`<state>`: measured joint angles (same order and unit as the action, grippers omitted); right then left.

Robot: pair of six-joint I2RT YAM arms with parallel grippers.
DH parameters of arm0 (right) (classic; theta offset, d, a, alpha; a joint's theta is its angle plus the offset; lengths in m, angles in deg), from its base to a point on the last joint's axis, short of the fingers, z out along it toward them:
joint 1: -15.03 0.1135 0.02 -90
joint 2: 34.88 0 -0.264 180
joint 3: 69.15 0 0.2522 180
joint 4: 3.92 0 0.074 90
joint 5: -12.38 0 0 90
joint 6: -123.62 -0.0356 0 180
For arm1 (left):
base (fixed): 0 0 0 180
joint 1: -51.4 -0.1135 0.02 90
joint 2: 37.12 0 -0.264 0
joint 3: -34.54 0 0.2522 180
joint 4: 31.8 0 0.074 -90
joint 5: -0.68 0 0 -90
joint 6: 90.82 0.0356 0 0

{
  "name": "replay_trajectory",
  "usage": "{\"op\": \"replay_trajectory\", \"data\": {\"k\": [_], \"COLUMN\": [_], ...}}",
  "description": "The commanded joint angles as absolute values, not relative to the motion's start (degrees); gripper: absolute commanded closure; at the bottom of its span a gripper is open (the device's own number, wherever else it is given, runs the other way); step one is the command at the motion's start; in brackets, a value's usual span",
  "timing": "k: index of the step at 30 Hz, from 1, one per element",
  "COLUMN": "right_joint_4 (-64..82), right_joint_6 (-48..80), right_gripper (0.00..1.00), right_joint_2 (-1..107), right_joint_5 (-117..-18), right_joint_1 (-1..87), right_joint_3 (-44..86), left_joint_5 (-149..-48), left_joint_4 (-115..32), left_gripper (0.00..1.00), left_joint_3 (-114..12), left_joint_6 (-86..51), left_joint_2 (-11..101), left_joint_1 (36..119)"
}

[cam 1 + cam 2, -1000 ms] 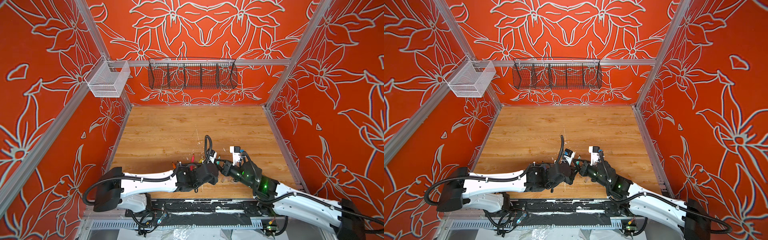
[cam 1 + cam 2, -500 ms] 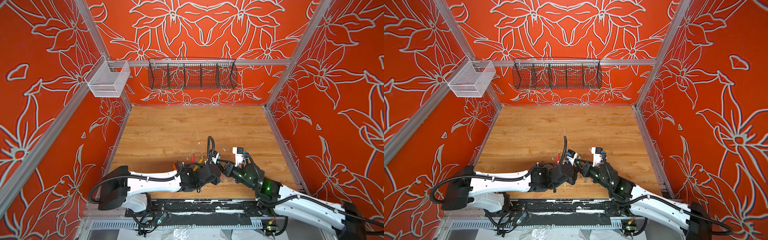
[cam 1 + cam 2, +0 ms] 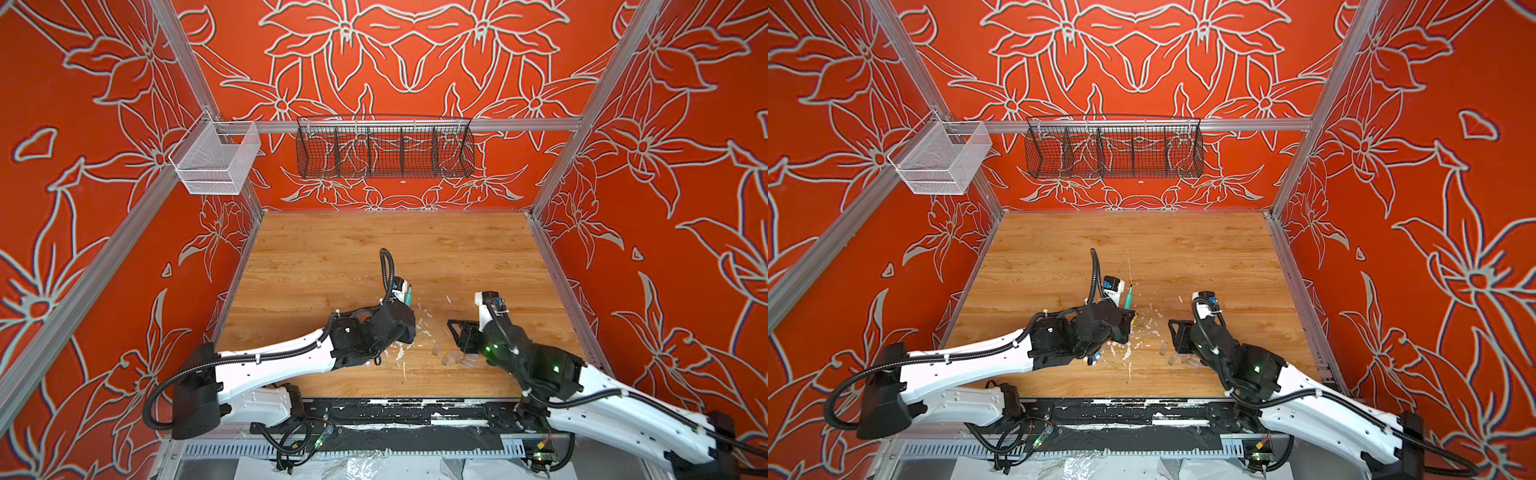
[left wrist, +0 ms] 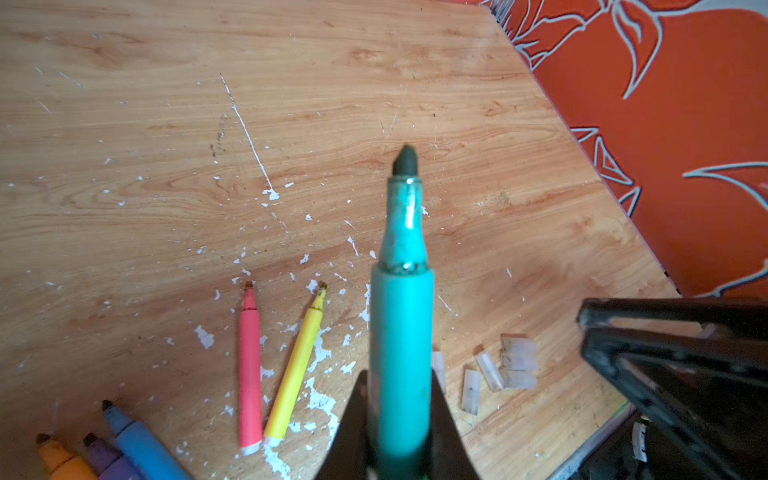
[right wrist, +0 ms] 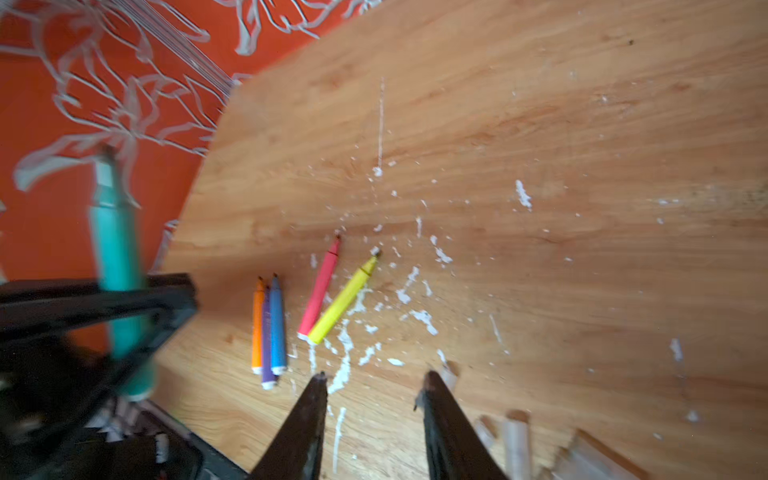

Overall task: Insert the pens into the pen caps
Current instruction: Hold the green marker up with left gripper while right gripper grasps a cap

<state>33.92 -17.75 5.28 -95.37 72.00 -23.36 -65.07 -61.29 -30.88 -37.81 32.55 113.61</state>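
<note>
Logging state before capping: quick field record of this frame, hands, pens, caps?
left hand: shut on green pen, tip bare
right hand: open, empty, above the table near the pen caps
loose on table: pink-red pen, yellow pen, blue pen, purple pen, orange pen, all uncapped
pen caps: clear, clustered on the table, none fitted
capped so far: none visible

My right gripper [image 5: 375,376] spreading its jaws, drawing back to the right, away from my left gripper [image 4: 398,378], now hanging by the caps [image 4: 517,359], my left gripper pinching shut on the green pen [image 4: 401,324], easing slightly leftward.
</note>
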Motion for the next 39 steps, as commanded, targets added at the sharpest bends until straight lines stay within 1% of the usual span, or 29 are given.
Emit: {"op": "replay_trajectory", "data": {"k": [1,5,11,13,17,24,25,28,39], "right_joint_4": [44.8,49.6,51.9,51.9,52.7,52.1,52.0,51.6,48.7], "right_joint_6": [-14.8,-13.4,-12.7,-12.5,-12.1,-10.7,-10.7,-10.8,-10.7], "right_gripper": [0.60,0.61,0.61,0.61,0.66,0.68,0.68,0.69,0.69], "right_joint_2": [11.8,16.7,21.6,23.8,28.1,33.4,34.0,35.3,38.9], "right_joint_5": [-96.3,-95.0,-92.1,-91.7,-91.1,-89.0,-89.0,-89.0,-89.4], "right_joint_1": [72.2,72.3,72.2,72.2,72.2,72.3,72.2,72.2,72.2], "right_joint_3": [-19.8,-17.8,-18.0,-17.9,-16.7,-16.4,-16.5,-16.8,-18.1], "left_joint_5": [-62.4,-66.4,-64.6,-64.7,-65.1,-65.3,-65.3,-65.5,-66.0], "left_joint_4": [-63.2,-53.8,-61.7,-61.2,-60.8,-60.4,-60.1,-59.7,-60.2], "left_gripper": [1.00,1.00,1.00,1.00,1.00,1.00,1.00,1.00,1.00], "left_joint_3": [-28.7,-20.7,-21.7,-21.0,-20.4,-19.3,-19.1,-18.5,-19.0], "left_joint_6": [-35.1,-31.5,-33.8,-33.4,-33.2,-33.8,-33.7,-34.0,-34.7], "left_joint_2": [28.8,23.9,21.6,21.2,20.5,19.9,17.9,17.3,17.2], "left_joint_1": [113.6,113.5,113.6,113.6,113.6,113.6,113.6,113.6,113.5]}}
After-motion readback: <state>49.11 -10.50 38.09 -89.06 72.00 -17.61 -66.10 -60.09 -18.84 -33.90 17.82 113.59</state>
